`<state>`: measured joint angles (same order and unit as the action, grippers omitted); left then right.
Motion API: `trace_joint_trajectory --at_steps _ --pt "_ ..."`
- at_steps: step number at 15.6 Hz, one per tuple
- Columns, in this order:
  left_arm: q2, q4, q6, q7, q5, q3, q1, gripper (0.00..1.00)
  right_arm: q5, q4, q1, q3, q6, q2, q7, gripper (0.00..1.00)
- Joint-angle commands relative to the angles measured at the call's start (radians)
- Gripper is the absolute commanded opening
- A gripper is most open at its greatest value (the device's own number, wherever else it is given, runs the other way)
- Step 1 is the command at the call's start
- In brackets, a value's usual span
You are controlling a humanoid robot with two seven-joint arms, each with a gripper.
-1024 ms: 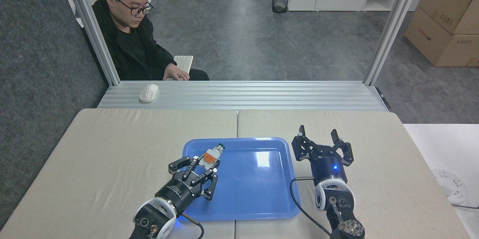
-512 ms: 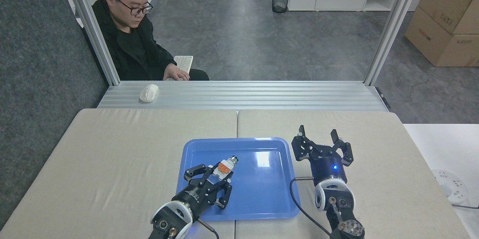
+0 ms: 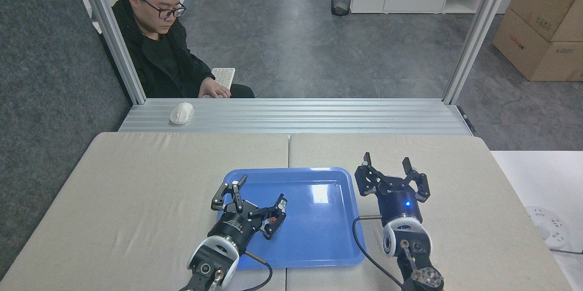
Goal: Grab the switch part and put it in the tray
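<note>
Head view shows the left gripper [image 3: 255,202] with fingers spread, released, the small white-and-orange push-button switch part [image 3: 278,209] lying inside the glossy blue plastic tray [image 3: 319,236]; lift straight up to avoid nudging it.

Black arms, white-ringed wrists, blue lights, black cables.

Hardly any writing can be read. The brown corrugated cardboard boxes [image 3: 542,22] stacked at the upper right of the frame carry small dark printed marks and a reddish label on their sides, all too small to make out. The black cylindrical wrist of the left arm [image 3: 231,232], lower centre, bears a pale line of lettering, also illegible.
</note>
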<state>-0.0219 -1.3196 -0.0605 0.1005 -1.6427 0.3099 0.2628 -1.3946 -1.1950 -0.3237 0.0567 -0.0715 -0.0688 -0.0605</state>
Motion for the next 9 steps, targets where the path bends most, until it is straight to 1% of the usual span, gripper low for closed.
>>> trace_joint_trajectory --at_steps 1,2,3,4,6,9 --pt "0.003 -0.032 0.064 -0.053 0.036 -0.245 0.030 1.00 0.000 0.000 0.000 0.002 -0.001 0.001 0.001 1.00" --pt "0.007 -0.020 0.053 -0.054 0.082 -0.312 0.045 1.00 0.000 0.000 0.000 0.002 0.001 0.001 0.001 1.00" --pt "0.028 -0.015 0.053 -0.053 0.136 -0.348 0.061 1.00 0.000 0.000 0.000 0.002 -0.001 0.001 0.001 1.00" --pt "0.057 -0.016 0.060 -0.051 0.174 -0.353 0.065 1.00 0.000 0.000 0.000 0.002 -0.001 0.001 0.001 1.00" --pt "0.092 -0.009 0.068 -0.056 0.192 -0.353 0.065 1.00 0.000 0.000 0.000 0.002 -0.001 0.001 0.001 1.00" --pt "0.092 0.020 0.068 -0.056 0.184 -0.353 0.049 1.00 0.000 0.000 0.000 0.000 -0.001 0.000 0.001 1.00"
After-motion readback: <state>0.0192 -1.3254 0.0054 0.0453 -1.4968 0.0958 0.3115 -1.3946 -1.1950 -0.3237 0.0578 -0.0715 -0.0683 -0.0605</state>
